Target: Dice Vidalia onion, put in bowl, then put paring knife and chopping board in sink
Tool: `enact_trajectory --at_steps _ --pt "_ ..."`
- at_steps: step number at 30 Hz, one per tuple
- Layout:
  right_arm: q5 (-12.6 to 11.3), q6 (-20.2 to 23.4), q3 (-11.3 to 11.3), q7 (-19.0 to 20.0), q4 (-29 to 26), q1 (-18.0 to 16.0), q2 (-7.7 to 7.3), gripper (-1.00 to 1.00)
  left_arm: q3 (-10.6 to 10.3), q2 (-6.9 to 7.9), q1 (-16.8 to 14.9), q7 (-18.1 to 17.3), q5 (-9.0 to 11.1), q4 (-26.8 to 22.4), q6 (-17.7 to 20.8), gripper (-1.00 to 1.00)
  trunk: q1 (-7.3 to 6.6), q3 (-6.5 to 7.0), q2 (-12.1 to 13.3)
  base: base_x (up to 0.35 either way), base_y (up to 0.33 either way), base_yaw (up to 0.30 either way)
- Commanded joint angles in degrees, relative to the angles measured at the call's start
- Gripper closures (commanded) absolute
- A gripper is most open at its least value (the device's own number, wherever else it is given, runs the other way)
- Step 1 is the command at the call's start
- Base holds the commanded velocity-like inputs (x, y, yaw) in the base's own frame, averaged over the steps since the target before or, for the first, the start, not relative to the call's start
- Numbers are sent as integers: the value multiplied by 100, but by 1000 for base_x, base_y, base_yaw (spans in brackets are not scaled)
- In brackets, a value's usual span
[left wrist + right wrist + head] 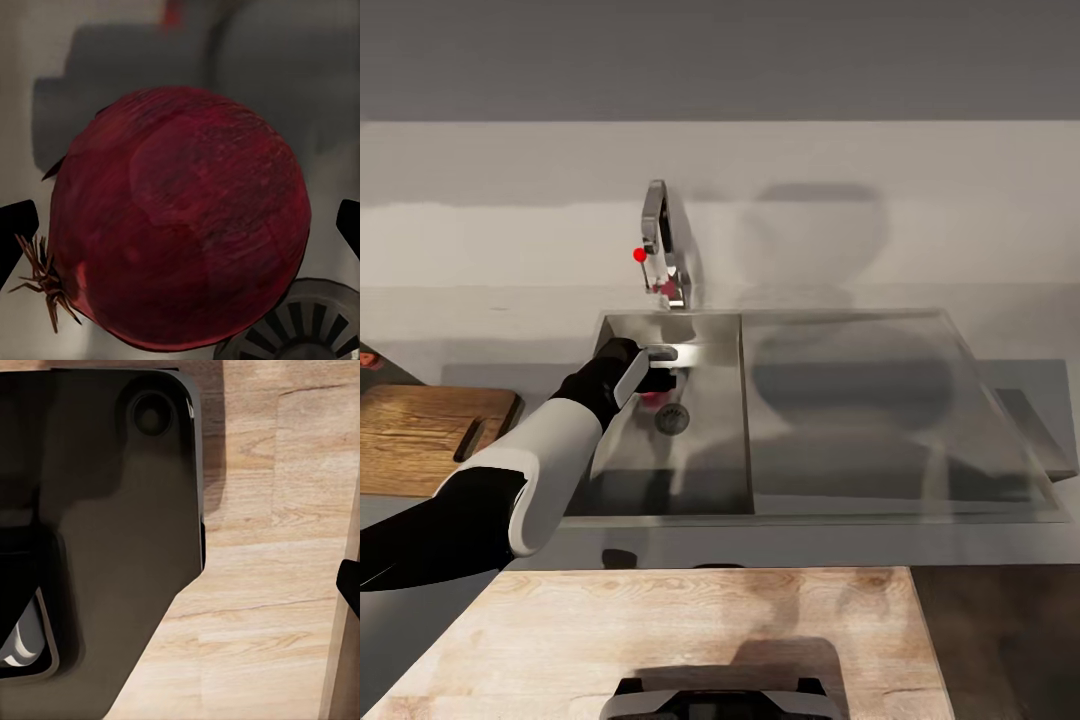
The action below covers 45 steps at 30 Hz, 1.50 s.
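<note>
Onion: the Vidalia onion (180, 217) lies on the sink (710, 480) floor, just beside the drain (672, 418).
Left gripper: the left gripper (660, 375) hangs over the onion, fingers spread to either side, not touching it.
Right gripper: cannot tell its state; only one dark fingertip (351, 585) shows over light wood.
Chopping board: the chopping board (420, 435) sits left of the sink.
Risk: the round bulb may roll toward the drain or squirt free if the fingers close off-centre.
</note>
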Motion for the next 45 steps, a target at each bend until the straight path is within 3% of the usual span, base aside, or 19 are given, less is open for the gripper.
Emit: enact_trajectory --at_steps 1,9,10,24,45 --pt "25 -16 -46 40 -3 -2 4 -100 -29 3 -4 43 58 -4 22 -100 3 -8 -9 0 0 0" --pt "26 -16 -36 48 -4 -2 33 -100 -29 3 -3 46 55 -17 22 -100 3 -8 -9 0 0 0" --pt "26 -16 -36 46 -4 -2 39 -100 -29 3 -3 48 52 -26 22 100 3 -8 -9 6 0 0" --pt "19 -16 -31 40 -4 -2 75 -100 -29 3 -2 52 51 -46 22 100 3 0 -9 20 0 0" --pt "17 -16 -31 40 -4 -2 75 -100 -35 -5 -2 52 61 -231 34 100 3 179 -9 0 0 0"
